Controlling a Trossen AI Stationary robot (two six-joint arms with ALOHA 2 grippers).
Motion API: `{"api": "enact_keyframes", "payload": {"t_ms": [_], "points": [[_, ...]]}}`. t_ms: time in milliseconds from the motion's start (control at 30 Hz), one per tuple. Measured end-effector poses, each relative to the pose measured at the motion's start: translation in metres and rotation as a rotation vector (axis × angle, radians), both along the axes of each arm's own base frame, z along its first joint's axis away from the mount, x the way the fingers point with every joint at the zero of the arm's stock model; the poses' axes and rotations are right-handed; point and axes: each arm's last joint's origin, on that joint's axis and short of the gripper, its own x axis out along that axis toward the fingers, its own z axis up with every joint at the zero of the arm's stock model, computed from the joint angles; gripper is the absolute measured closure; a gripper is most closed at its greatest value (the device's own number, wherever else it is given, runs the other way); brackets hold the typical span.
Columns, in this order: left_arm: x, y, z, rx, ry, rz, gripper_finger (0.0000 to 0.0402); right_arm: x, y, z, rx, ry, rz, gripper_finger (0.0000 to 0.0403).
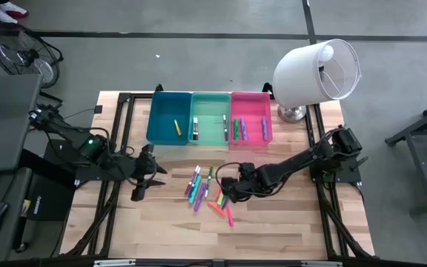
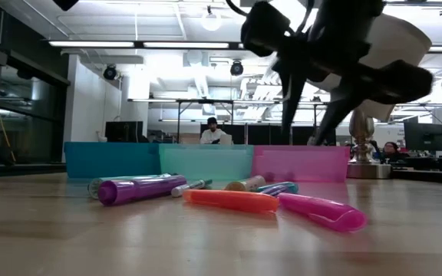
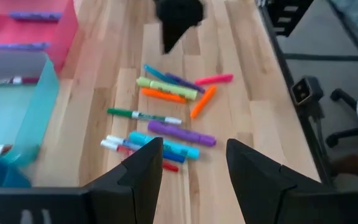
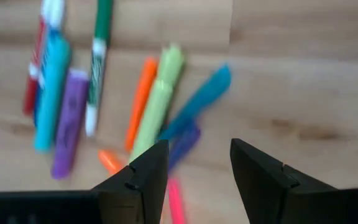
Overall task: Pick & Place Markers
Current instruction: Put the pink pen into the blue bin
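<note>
The markers [image 1: 210, 191] lie scattered at the centre of the high view, below the blue bin [image 1: 170, 119], the green bin [image 1: 210, 119] and the pink bin [image 1: 250, 117], each holding one or more. The right gripper [image 1: 227, 185] hovers over the pile's right edge, fingers apart, empty. The left gripper [image 1: 141, 189] waits left of the pile, fingers parted.

The markers [image 1: 207, 194] were pink, purple, green, orange and teal. The bins were blue [image 1: 170, 119], mint green [image 1: 210, 119] and pink [image 1: 251, 117].
</note>
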Motion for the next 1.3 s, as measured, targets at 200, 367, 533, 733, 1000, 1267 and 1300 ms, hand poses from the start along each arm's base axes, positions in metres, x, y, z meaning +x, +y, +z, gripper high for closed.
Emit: {"api": "enact_keyframes", "payload": {"t_ms": [200, 367, 533, 733, 1000, 1267, 1300], "points": [[-0.003, -0.002, 0.002, 0.005, -0.022, 0.008, 0.0227, -0.003, 0.015, 0.000, 0.006, -0.012, 0.089, 0.0240], [-0.004, -0.001, 0.000, 0.014, -0.006, 0.017, 0.0227, 0.000, 0.023, 0.002, 0.029, -0.054, 0.178, 0.0240], [-0.004, -0.001, 0.000, 0.014, -0.006, 0.017, 0.0227, 0.001, 0.027, 0.003, 0.072, -0.070, 0.185, 0.0240], [-0.004, -0.001, 0.000, 0.015, -0.004, 0.017, 0.0227, 0.006, 0.040, 0.004, 0.114, -0.151, 0.207, 0.0240], [-0.004, -0.001, 0.000, 0.012, 0.001, 0.021, 0.0227, 0.028, 0.060, -0.011, 0.152, -0.093, 0.277, 0.0240], [-0.005, 0.000, -0.001, 0.011, 0.015, 0.028, 0.0227, 0.043, 0.067, 0.002, 0.060, 0.158, 0.283, 0.0240], [-0.005, 0.000, -0.001, 0.010, 0.015, 0.029, 0.0227, 0.044, 0.067, 0.004, 0.061, 0.159, 0.286, 0.0240]]}}
